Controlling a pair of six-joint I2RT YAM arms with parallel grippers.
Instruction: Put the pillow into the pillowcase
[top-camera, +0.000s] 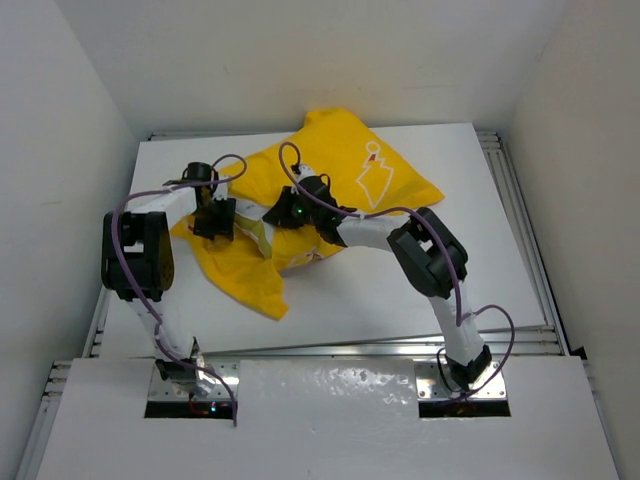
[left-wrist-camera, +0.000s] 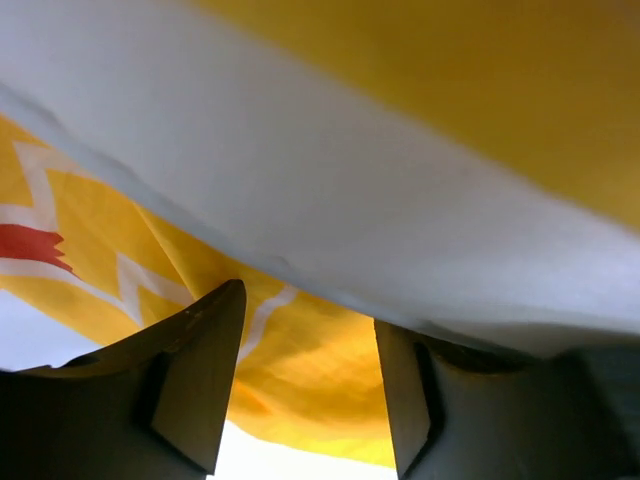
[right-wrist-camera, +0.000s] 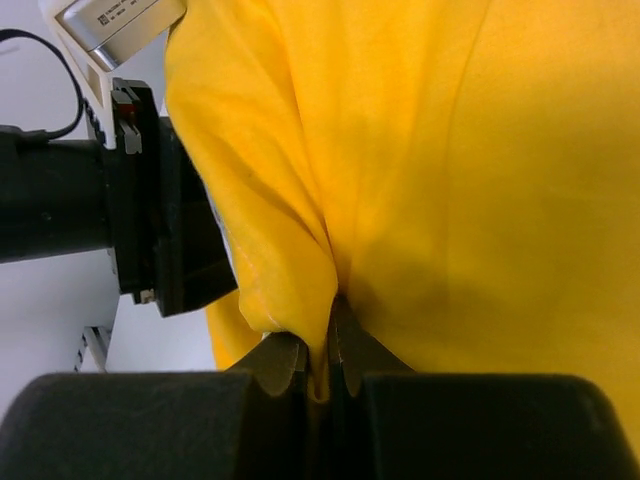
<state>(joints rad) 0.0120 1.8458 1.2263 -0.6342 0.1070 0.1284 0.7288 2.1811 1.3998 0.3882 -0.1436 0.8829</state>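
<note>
Pillowcase, bright yellow, pinched by a narrow fold between the closed jaws of the right gripper, creased cloth rising from the fingertips and filling most of the right wrist view. Just left of it there, the black wrist of the left arm, close beside the cloth. Left gripper with fingers parted and nothing between them, yellow cloth with white zigzag and red print behind the gap. Above that, a broad white band, apparently the pillow, crossing the frame under more yellow. From above, both grippers side by side at the case's lower left part, middle-left of the white table. Rest of the case spread toward upper centre, with a white outline print on it. One loose flap trailing toward lower centre.
</note>
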